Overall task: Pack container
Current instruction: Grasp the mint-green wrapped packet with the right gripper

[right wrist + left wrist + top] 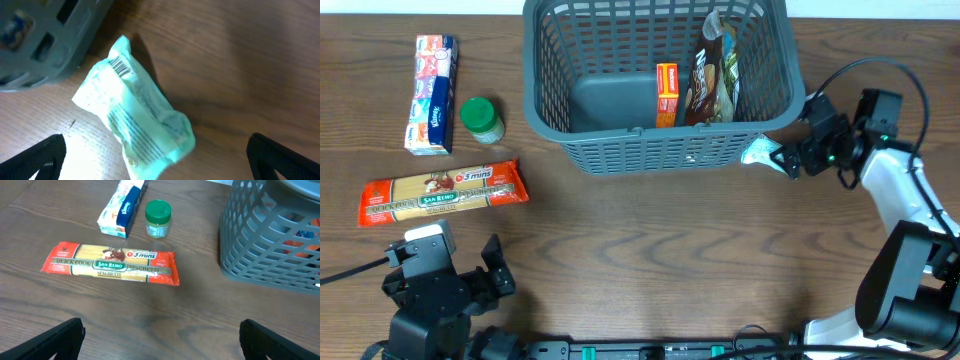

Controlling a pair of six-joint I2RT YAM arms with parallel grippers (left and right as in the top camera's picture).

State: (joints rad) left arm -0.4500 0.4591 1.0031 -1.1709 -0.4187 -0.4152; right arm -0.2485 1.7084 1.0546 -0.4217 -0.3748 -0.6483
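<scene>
Container (pixel 660 150): a big grey-blue basket with slotted sides, standing upright at the far middle of the wooden tabletop (pixel 670 260); an orange box and a dark snack bag are inside it, both toward its right half.
Right arm (pixel 900 190): white and black, reaching in from the right edge toward the basket's near right corner. Its jaws are spread wide and grip nothing; a pale green pouch lies on the wood between them, untouched.
Left arm (pixel 430 295): black, low at the near left of the tabletop, well apart from the basket. Its jaws are also wide open, with only bare wood between the fingertips (pixel 55 340).
Spaghetti pack (pixel 443 193): a long flat packet with red ends, lying crosswise just ahead of the left arm.
Tissue pack (pixel 430 95): blue and white with a red end, lying lengthwise at the far left, beyond the spaghetti.
Snack bag (pixel 713 75): dark brown, standing on end against the basket's right wall.
Pale green pouch (pixel 135 110): crumpled, barcode facing up, just beside the basket's corner; whether it touches the basket, I cannot tell.
Orange box (pixel 667 95): small, upright, left of the snack bag.
Jar (pixel 481 118): small, green lid, upright just right of the tissue pack.
</scene>
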